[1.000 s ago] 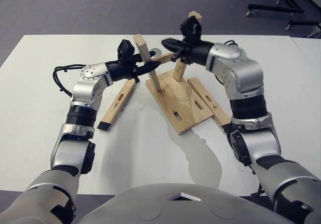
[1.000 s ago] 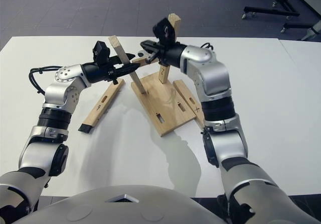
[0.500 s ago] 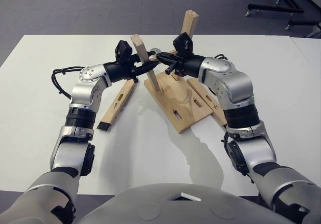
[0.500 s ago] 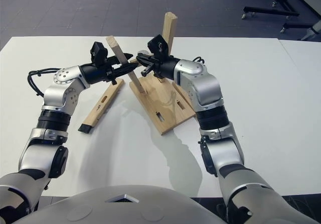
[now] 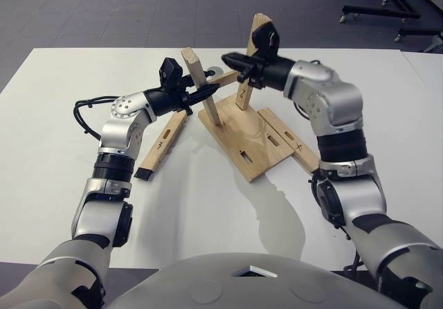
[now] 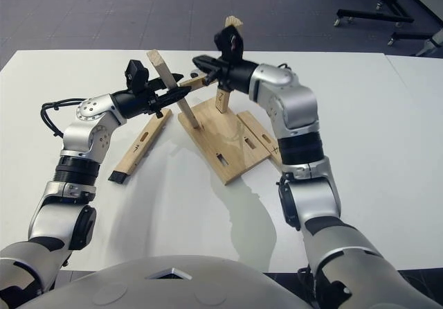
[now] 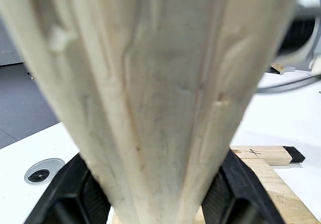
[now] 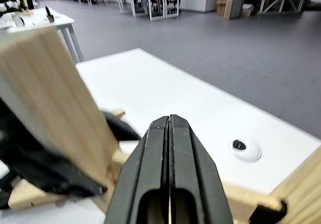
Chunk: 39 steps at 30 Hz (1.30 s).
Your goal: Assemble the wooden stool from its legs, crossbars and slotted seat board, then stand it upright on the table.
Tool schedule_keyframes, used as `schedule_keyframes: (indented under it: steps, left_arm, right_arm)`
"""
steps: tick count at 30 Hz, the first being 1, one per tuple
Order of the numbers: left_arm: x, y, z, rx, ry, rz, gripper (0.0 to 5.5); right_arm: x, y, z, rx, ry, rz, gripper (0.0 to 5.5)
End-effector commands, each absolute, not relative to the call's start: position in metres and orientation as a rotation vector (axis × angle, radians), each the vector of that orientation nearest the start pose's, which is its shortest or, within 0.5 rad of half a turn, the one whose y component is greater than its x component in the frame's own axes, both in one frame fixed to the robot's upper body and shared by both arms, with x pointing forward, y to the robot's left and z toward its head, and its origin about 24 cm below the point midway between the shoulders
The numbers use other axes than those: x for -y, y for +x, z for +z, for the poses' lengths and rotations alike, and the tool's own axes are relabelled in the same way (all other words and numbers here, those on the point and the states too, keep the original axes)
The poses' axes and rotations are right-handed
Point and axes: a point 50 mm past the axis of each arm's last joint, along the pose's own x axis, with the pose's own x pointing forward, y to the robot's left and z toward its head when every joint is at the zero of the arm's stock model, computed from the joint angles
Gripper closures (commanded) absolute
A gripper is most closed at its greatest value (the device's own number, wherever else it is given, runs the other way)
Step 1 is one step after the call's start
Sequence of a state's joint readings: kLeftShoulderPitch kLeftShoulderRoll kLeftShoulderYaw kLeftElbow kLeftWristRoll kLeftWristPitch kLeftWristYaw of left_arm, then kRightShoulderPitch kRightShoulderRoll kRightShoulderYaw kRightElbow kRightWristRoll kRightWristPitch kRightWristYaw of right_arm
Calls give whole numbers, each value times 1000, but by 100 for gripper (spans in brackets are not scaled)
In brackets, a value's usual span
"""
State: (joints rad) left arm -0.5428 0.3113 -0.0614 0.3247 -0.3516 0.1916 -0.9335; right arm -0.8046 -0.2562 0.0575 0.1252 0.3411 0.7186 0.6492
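Your left jaws are clamped shut on the tilted leg [image 5: 194, 66], one finger on each side of the wood as the left wrist view shows. That leg leans to the left, its lower end meeting the far-left part of the seat board [image 5: 235, 132]; you cannot tell from here whether it sits in a slot. The board lies flat on the worktop [image 5: 62, 149], slotted face up, about midway between your two arms.

Your right jaws are closed tight with nothing between them (the right wrist view shows the fingers pressed together). They hover just above the crossbar [image 5: 223, 80], their tip pointing left at the tilted leg and close to it.

The crossbar runs between the tilted leg and a second leg [image 5: 243, 95], which stands nearly upright at the board's far edge, partly behind your right wrist.

Two more legs lie flat on the worktop: one [image 5: 163, 143] to the left of the board, under your left forearm, and one [image 5: 289, 139] right beside the board's right edge. A round cable grommet [image 8: 244, 150] sits in the worktop beyond the crossbar.
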Motion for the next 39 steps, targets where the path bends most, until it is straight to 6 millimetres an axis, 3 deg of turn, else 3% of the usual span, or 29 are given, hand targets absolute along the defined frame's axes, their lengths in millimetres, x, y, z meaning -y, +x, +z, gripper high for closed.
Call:
schedule_keyframes:
  steps: [1, 3, 7, 11, 14, 23, 29, 35, 37, 39]
  left_arm:
    - [-135, 326, 106, -53, 14, -1038, 341]
    - [-136, 326, 106, -52, 14, -1037, 341]
    - [-136, 326, 106, -51, 13, -1034, 341]
    - [-136, 325, 105, -54, 10, -1031, 341]
    - [-136, 325, 105, -55, 8, -1030, 341]
    - [-134, 325, 106, -55, 24, -1026, 341]
    - [-133, 324, 104, -55, 19, -1029, 341]
    - [-133, 324, 104, -56, 18, -1032, 341]
    - [-133, 324, 104, -56, 18, -1033, 341]
    - [-132, 324, 104, -54, 18, -1033, 341]
  right_arm:
    - [81, 345, 218, -39, 22, 935, 547]
    - [73, 345, 214, -50, 36, 940, 547]
    - [60, 340, 179, -140, 48, 928, 547]
    - [67, 341, 125, -284, 58, 849, 547]
    - [75, 345, 105, -332, 82, 795, 547]
    - [66, 339, 121, -292, 95, 864, 547]
    - [66, 348, 167, -178, 177, 846, 547]
    - [66, 353, 187, -115, 231, 814, 547]
    - [66, 354, 186, -118, 233, 811, 547]
    - [67, 352, 165, -175, 221, 804, 547]
